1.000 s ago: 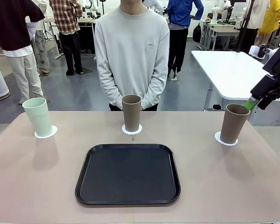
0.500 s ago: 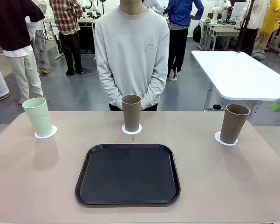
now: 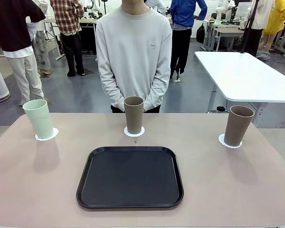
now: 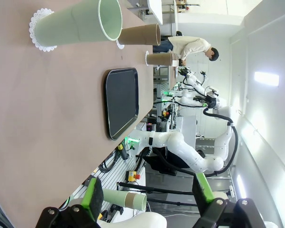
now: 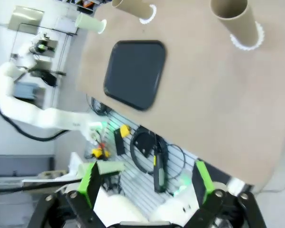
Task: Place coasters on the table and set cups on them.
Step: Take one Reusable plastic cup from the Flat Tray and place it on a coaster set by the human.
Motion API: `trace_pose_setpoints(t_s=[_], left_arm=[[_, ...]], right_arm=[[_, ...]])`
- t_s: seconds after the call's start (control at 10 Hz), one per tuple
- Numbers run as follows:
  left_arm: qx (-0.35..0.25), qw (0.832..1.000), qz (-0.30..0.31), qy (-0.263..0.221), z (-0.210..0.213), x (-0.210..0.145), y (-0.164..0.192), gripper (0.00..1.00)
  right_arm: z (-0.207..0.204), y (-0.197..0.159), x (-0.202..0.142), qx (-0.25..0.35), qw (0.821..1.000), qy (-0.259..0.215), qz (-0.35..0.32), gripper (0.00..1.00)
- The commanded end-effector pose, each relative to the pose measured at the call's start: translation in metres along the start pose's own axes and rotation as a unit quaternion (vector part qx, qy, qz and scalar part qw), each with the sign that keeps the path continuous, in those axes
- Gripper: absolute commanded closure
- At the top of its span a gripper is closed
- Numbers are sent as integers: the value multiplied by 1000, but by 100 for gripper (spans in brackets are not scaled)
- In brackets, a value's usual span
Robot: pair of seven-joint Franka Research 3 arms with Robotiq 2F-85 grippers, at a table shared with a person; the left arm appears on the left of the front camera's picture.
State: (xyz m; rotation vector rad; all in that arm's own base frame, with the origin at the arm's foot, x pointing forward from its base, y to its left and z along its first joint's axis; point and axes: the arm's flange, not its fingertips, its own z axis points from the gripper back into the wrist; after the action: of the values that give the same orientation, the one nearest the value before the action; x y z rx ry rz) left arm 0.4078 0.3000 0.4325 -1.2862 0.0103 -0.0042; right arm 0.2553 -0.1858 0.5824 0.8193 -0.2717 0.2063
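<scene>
Three cups stand upright on the beige table (image 3: 47, 190), each on a white lacy coaster. The mint cup (image 3: 38, 118) is far left on its coaster (image 3: 47, 136). A brown cup (image 3: 133, 114) stands at the far middle on a coaster (image 3: 133, 133), and another brown cup (image 3: 237, 125) is at the right on a coaster (image 3: 227, 142). My left gripper (image 4: 148, 197) is open and empty, well back from the mint cup (image 4: 85, 21). My right gripper (image 5: 145, 185) is open and empty, high off the table's side, with the nearest brown cup (image 5: 232, 16) far beyond it.
A black rounded tray (image 3: 130, 177) lies empty at the table's front middle. A person (image 3: 133, 52) stands at the far edge behind the middle cup, hands clasped low. A white table (image 3: 246, 76) stands off to the back right.
My right gripper, which hung just right of the right brown cup's rim, has pulled away to the right and left the front view. The cups and coasters have not moved.
</scene>
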Motion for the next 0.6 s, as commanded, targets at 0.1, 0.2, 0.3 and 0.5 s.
trace_pose_setpoints(t_s=[0.1,0.2,0.3,0.5], left_arm=[[0,1000,4,1,0,-1,-4,0],[0,1000,4,1,0,-1,-4,0],[0,1000,4,1,0,-1,-4,0],[0,1000,4,1,0,-1,-4,0]], right_arm=[[-12,-3,-7,-9,1000,20,0,0],[-12,-3,-7,-9,1000,20,0,0],[-2,0,1,-4,1000,4,-3,0],[44,-40,31,91,993,16,-72,0]])
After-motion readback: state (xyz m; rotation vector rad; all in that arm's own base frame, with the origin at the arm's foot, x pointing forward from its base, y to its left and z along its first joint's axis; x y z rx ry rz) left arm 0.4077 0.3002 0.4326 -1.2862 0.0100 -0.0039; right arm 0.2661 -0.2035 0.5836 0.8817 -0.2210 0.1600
